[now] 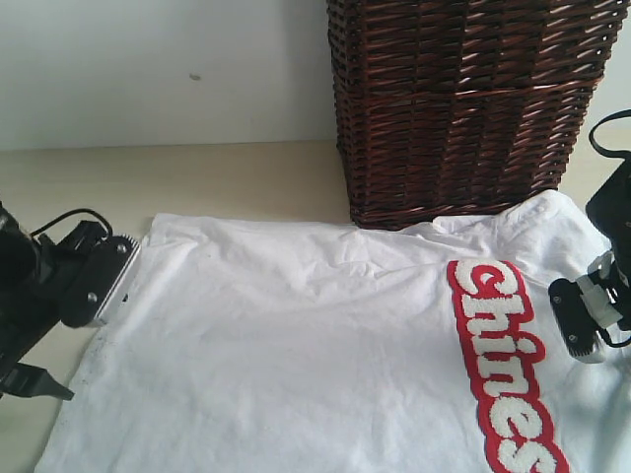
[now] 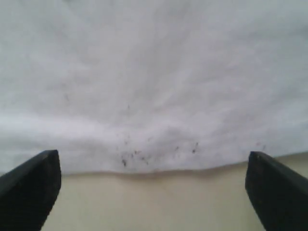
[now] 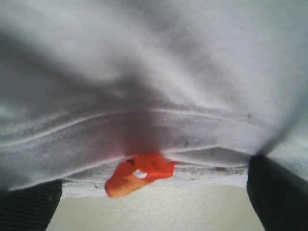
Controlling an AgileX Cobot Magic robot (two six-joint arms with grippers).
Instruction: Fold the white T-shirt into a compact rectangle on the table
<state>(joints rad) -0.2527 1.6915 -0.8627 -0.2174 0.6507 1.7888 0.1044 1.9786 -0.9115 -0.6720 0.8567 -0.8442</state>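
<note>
The white T-shirt lies spread flat on the pale beige table, its red-outlined fuzzy lettering running down the right side. My left gripper sits at the shirt's left edge, open, its dark fingertips wide apart over bare table just short of the hem. My right gripper rests at the shirt's right end, open, facing the stitched neckline with its orange label. Neither gripper holds cloth.
A dark brown wicker basket stands on the table at the back, touching the shirt's far edge. A white wall rises behind. Small dark specks dot the cloth near the left hem.
</note>
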